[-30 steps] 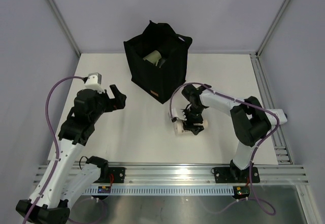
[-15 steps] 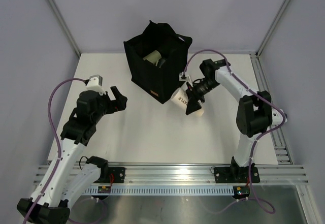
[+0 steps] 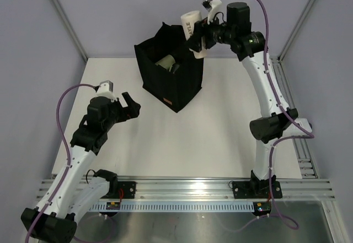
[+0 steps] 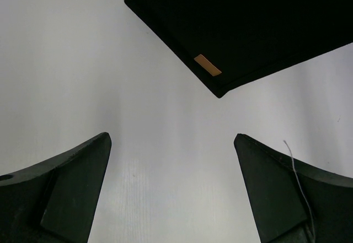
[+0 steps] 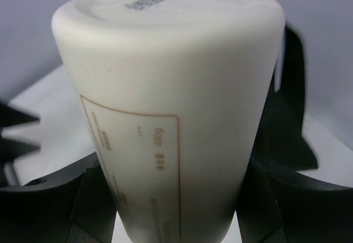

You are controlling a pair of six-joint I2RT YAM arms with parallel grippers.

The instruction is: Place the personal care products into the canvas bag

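Cream bottle tight in the right gripper over the canvas bag — left gripper wide-jawed, empty.

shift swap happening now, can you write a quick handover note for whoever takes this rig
Right hand: shut on the cream bottle, held high by the mouth of the black canvas bag.
Left hand: open, holding nothing, above the table left of the bag.
Done: a pale green bottle shows inside the bag; other contents hidden.
Left: lower the cream bottle in and release.
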